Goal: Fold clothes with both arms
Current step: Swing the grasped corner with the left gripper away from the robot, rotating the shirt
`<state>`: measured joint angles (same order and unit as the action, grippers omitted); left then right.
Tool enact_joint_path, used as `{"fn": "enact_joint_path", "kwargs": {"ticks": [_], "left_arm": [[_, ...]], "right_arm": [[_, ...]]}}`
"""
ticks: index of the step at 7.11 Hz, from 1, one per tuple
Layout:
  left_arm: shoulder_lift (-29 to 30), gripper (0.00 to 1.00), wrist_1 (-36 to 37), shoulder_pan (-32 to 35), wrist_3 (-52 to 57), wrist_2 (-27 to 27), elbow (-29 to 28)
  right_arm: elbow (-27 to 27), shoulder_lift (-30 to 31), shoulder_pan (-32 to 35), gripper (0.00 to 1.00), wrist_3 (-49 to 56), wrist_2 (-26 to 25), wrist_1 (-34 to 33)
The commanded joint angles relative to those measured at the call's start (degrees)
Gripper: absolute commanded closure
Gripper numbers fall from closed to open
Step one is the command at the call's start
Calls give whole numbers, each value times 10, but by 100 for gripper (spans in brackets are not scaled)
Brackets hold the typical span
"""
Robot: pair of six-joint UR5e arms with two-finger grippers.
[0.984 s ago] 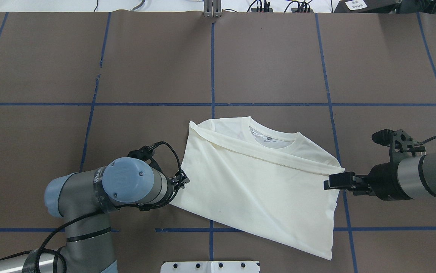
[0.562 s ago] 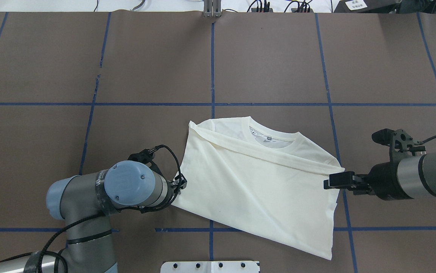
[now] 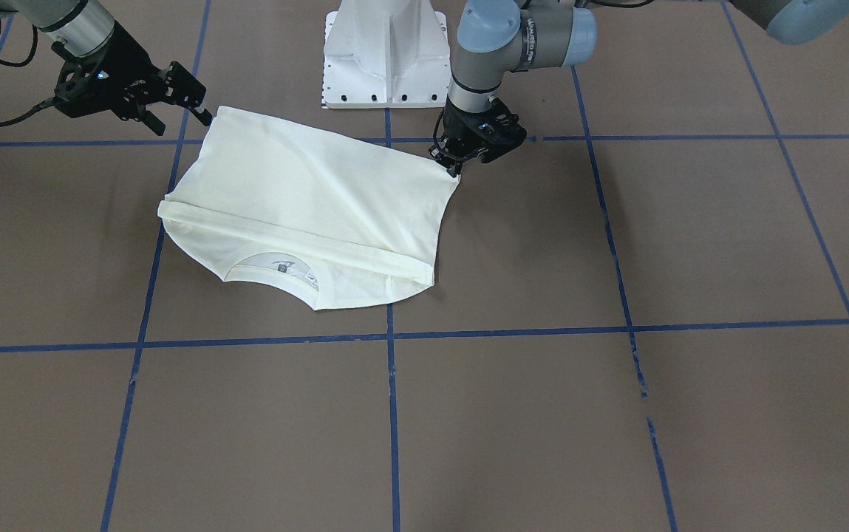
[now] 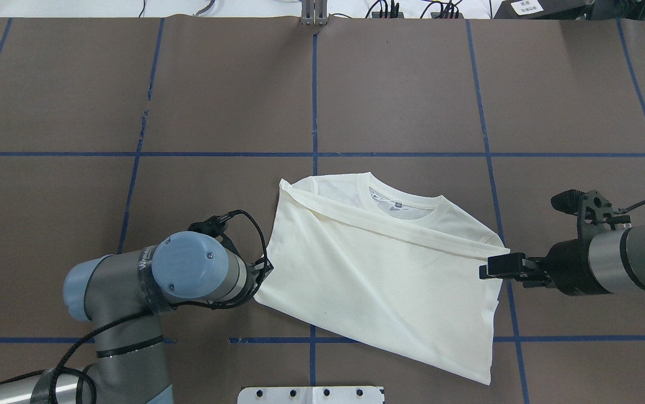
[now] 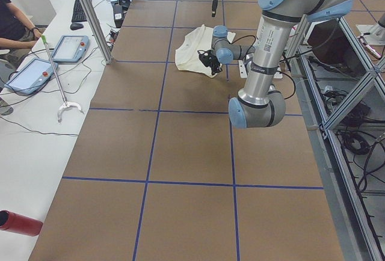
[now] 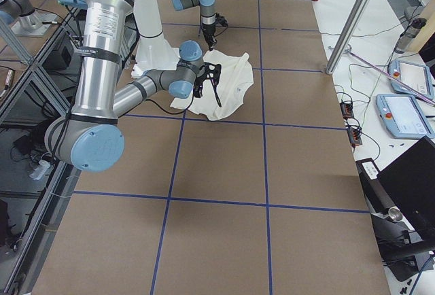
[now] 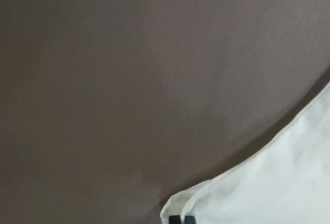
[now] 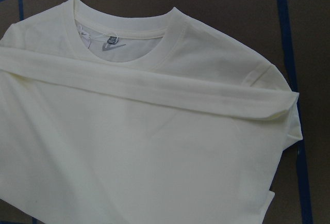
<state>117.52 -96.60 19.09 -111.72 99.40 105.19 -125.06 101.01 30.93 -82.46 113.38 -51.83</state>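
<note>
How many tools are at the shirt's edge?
2. Left tool pinches one corner of the shirt; right tool hovers open above the opposite edge.

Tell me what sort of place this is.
Probably a robotics lab: two robot arms work a T-shirt on a table gridded with blue tape, and teach pendants lie on the side bench.

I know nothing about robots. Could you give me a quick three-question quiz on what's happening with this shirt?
1. True or false: the T-shirt lies fully spread, sleeves out sideways.
2. The left gripper pinches: A the neck opening, B a corner of the shirt, C nothing.
3. Which end of the shirt faces away from the robot, neck or hem?
Key: 1 false, the hem end is folded up over it; 2 B; 3 neck, see the collar.
</note>
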Motion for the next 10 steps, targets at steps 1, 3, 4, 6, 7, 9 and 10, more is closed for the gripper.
{"fn": "enact_joint_path", "kwargs": {"ticks": [1, 3, 4, 6, 7, 9, 10], "left_arm": [[6, 100, 3, 95, 85, 0, -16], [65, 100, -66, 184, 161, 0, -157], [116, 100, -142, 211, 183, -1, -268], [201, 100, -199, 236, 233, -1, -391], [228, 100, -232, 236, 235, -1, -429], [238, 100, -300, 235, 235, -1, -486], [238, 100, -301, 235, 235, -1, -486]], "right_arm": [[0, 0, 3, 0, -1, 0, 0], [-1, 0, 3, 0, -1, -1, 1], [-1, -1, 6, 0, -1, -1, 1], [7, -16, 11, 0, -1, -2, 0], [10, -16, 12, 0, -1, -3, 0], [11, -16, 12, 0, -1, -1, 1], [11, -16, 12, 0, -1, 0, 1]]}}
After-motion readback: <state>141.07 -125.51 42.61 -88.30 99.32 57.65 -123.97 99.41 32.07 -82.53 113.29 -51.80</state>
